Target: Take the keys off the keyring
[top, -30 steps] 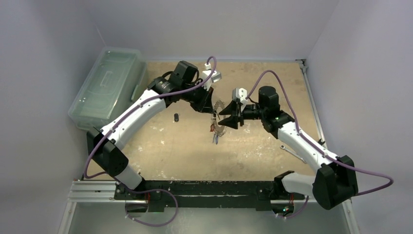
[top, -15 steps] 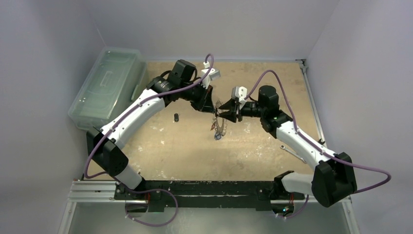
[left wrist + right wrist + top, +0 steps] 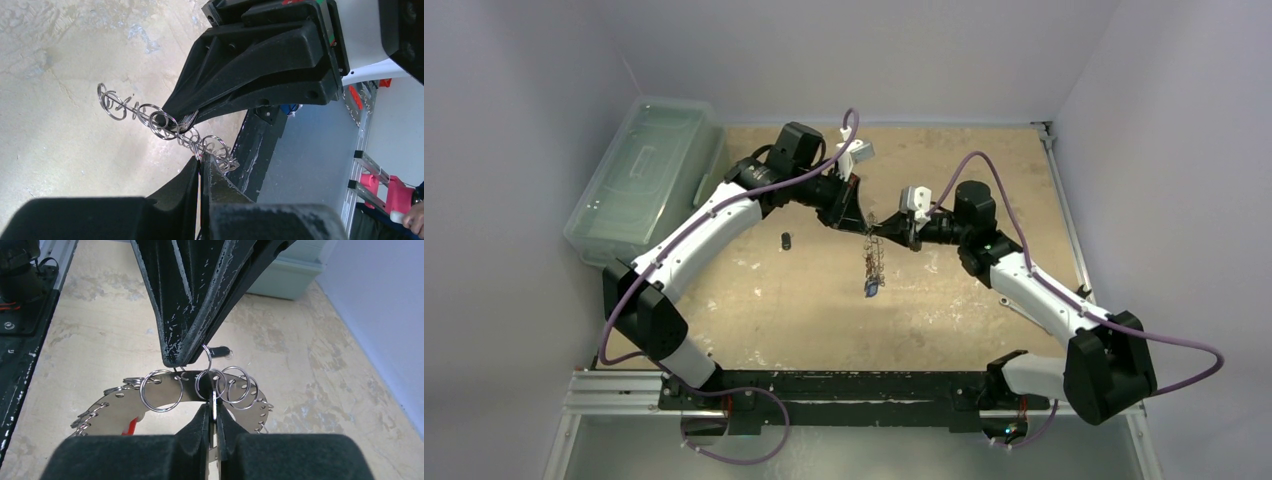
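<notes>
The left arm (image 3: 714, 215) and right arm (image 3: 1034, 290) are built of glossy white tubular links joined by chunky black motor housings (image 3: 1114, 375). Both are bolted to a black base rail (image 3: 844, 385). A purple cable (image 3: 619, 300) loops along each arm, and a small white camera block (image 3: 914, 197) caps each wrist. The left gripper (image 3: 864, 228) has black wedge-shaped fingers (image 3: 190, 300) scuffed with pale flecks. The right gripper (image 3: 886, 237) shows recessed screw holes.

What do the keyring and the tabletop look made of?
The keyring looks like polished metal: a flat silvery band with punched holes and bright glints, small wire split rings threaded through. The tabletop seems wood or fibreboard, matt tan, scuffed with pale stains; hard to say which.
</notes>
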